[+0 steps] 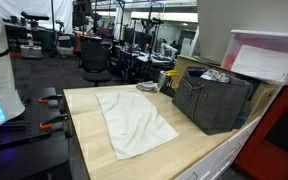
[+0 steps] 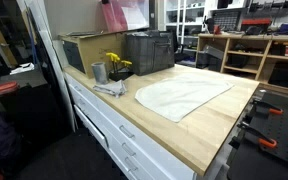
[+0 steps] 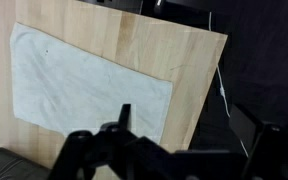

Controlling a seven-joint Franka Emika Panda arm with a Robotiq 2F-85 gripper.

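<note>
Dark and blurred, my gripper (image 3: 124,128) fills the wrist view's bottom edge; my jaws stand wide open. Beneath lies the white cloth (image 3: 84,85), flat on the wooden table (image 3: 179,50). In both exterior views the white cloth (image 1: 134,120) (image 2: 184,95) lies spread near the dark crate (image 1: 216,100) (image 2: 149,52).

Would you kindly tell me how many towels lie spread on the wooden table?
1: the white towel lies flat on the wooden table, beside the dark crate. More could be hidden inside the crate.
</note>
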